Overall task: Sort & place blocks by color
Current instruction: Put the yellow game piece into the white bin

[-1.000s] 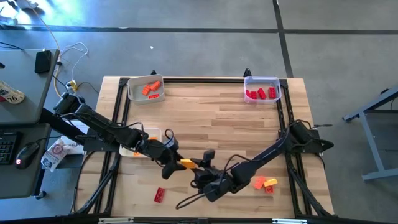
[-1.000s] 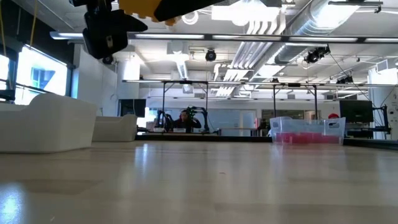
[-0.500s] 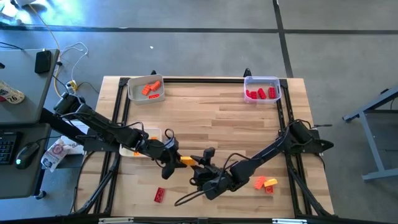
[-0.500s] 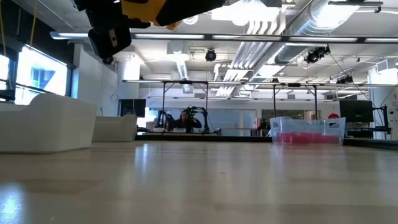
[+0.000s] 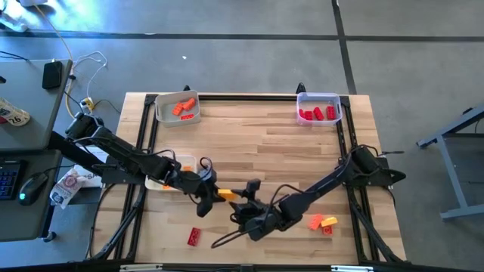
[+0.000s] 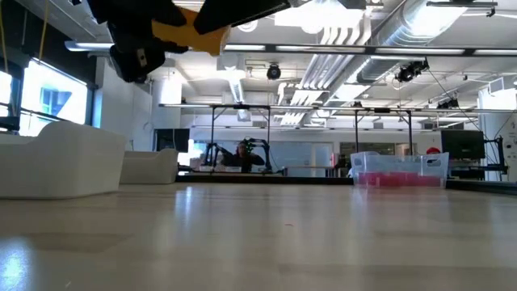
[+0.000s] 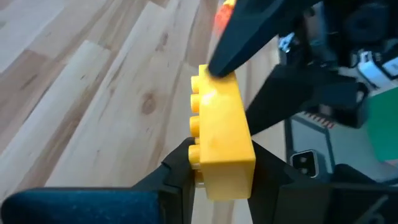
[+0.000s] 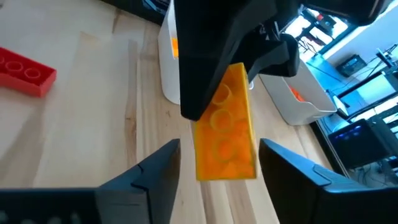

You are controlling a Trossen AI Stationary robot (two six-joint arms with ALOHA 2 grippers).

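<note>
Left gripper [image 5: 214, 194]: fingers pinch one end of a yellow-orange block [image 5: 226, 196], seen clamped from both sides in the left wrist view [image 7: 221, 140]. The block is held above the tabletop [image 5: 257, 143], at about 6 o'clock of its centre.

Right gripper [image 5: 243, 202]: meets the same block from the 3 o'clock side. In the right wrist view its fingers [image 8: 155, 171] stand spread on either side of the block [image 8: 225, 124], not touching it. In the left wrist view one dark tip of this gripper touches the block's far end.

Low view: the block [image 6: 190, 28] hangs high, between dark gripper parts.

Loose blocks on the tabletop:
- Red block [image 5: 194, 236], at 7 o'clock of the grippers, near the tabletop's near edge; also in the right wrist view [image 8: 25, 71].
- Orange block [image 5: 315, 222], yellow-orange block [image 5: 329, 221] and small red block [image 5: 327, 230], clustered at 4 o'clock of the right gripper, just beside one another.

Trays:
- White tray [image 5: 178, 109], at 11 o'clock of the tabletop, holding orange blocks [image 5: 181, 107].
- Clear tray [image 5: 318, 108], at 1 o'clock of the tabletop, holding red blocks [image 5: 316, 114]; in the low view [image 6: 399, 168] red shows through its wall.
- White tray under the left arm [image 5: 156, 181], at 9 o'clock of the left gripper, largely hidden; orange pieces show inside.
</note>
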